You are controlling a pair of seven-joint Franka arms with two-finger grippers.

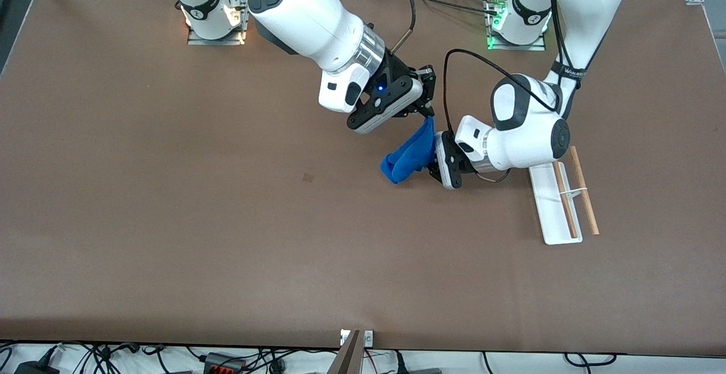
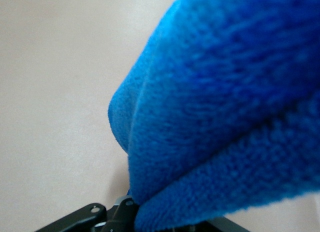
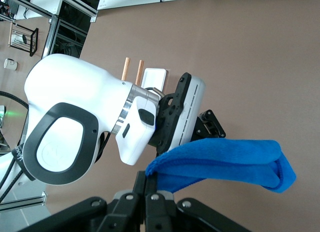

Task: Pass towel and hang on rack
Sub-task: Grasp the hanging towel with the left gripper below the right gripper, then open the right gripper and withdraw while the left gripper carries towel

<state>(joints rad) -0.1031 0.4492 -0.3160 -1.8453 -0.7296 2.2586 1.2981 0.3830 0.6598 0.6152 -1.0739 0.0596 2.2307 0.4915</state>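
The towel [image 1: 409,155] is a plain bright blue with a fuzzy nap and no pattern, darker blue in the folds just beside the black fingers of the left gripper [image 1: 429,161]. The right gripper [image 1: 426,114] is black too, on a white wrist with a silver ring and a small blue light. The rack [image 1: 553,204] beside the left arm has a white base, two light-brown rods and a white bracket. The table [image 1: 170,221] is flat brown.

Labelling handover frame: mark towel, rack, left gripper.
towel [image 1: 409,161]: front view, middle of the hanging fold.
rack [image 1: 545,192]: front view, bare white base.
left gripper [image 1: 434,158]: front view, at its jaws, shut on towel.
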